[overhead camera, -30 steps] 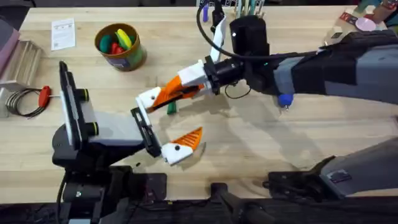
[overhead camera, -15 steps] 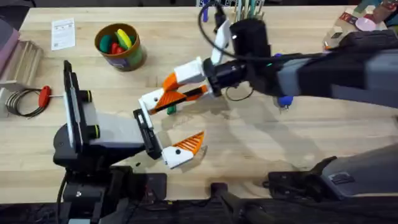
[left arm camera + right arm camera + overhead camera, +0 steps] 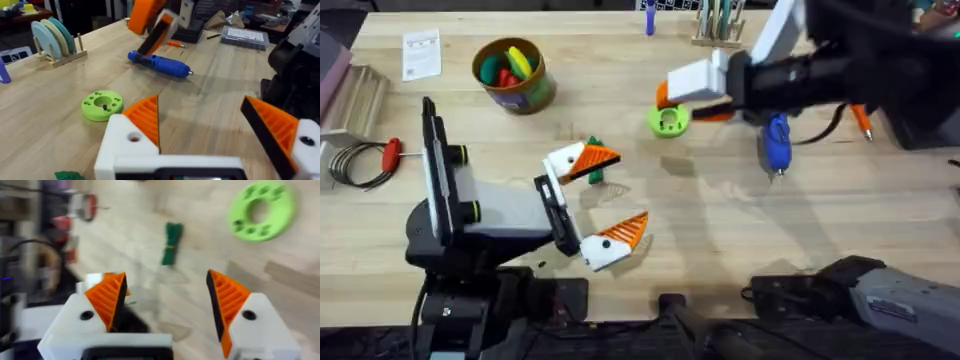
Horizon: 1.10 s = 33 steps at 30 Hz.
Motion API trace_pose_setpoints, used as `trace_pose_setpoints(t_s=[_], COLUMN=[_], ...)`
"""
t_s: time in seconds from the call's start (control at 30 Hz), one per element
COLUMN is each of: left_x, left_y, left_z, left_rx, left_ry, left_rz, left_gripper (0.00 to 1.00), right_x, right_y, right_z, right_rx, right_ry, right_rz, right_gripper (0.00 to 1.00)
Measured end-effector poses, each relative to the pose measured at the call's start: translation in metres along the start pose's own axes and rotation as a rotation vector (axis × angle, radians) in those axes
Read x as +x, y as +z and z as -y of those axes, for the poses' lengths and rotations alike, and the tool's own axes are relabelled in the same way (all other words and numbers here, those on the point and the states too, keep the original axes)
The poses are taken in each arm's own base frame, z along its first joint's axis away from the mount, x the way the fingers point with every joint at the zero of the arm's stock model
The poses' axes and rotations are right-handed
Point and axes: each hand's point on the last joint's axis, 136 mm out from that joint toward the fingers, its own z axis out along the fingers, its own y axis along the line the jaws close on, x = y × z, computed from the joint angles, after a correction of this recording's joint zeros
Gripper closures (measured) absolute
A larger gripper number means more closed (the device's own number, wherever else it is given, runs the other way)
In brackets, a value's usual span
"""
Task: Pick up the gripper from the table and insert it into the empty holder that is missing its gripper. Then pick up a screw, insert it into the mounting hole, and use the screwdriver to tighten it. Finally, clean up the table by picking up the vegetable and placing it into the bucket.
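The dark green vegetable (image 3: 595, 172) lies on the table beside the upper finger of my left gripper (image 3: 603, 200), which is open and empty. It also shows in the right wrist view as the vegetable (image 3: 171, 250), ahead of my right gripper (image 3: 167, 305), open with nothing between its orange pads. That right gripper (image 3: 670, 98) hangs above the lime-green disc (image 3: 668, 121). The blue screwdriver (image 3: 777, 145) lies to its right, on the table. The bucket (image 3: 510, 72) stands at the back left. The small gripper piece is the upper finger, seated in its holder on my left gripper, and the screw is in the lime-green disc.
A red-handled tool (image 3: 391, 154) and wire coil lie at the left edge. A thin orange tool (image 3: 861, 121) lies at the right. A rack with discs (image 3: 52, 40) stands at the back. The left arm's body (image 3: 470, 215) fills the front left.
My right gripper has pulled away from the vegetable, rising and moving right toward the back, over the green disc. The vegetable stays on the table. The left arm has barely moved.
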Motion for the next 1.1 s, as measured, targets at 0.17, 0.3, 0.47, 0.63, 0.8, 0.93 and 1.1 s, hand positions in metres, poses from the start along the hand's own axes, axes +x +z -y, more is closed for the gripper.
trace_pose_setpoints(t_s=[0.17,0.3,0.47,0.63,0.8,0.93,1.1], left_x=[0.000,0.000,0.000,0.000,0.000,0.000,0.000], left_y=[0.000,0.000,0.000,0.000,0.000,0.000,0.000], left_z=[0.000,0.000,0.000,0.000,0.000,0.000,0.000], left_rx=[0.000,0.002,0.002,0.002,0.002,0.002,0.002], left_ry=[0.000,0.000,0.000,0.000,0.000,0.000,-0.001], left_rz=[0.000,0.000,0.000,0.000,0.000,0.000,0.000], left_gripper=[0.015,0.015,0.015,0.015,0.015,0.015,0.015], right_x=[-0.026,-0.033,-0.036,-0.037,-0.031,-0.020,-0.017], right_y=[-0.021,-0.019,-0.001,0.023,0.050,0.068,0.092], right_z=[0.004,0.014,0.028,0.036,0.045,0.055,0.073], right_rx=[0.191,0.341,0.509,0.642,0.722,0.773,0.817], right_ry=[-0.115,-0.169,-0.154,-0.024,0.101,0.218,0.379], right_rz=[0.030,-0.030,-0.129,-0.149,-0.143,-0.140,-0.092], right_gripper=[0.096,0.095,0.096,0.095,0.093,0.094,0.094])
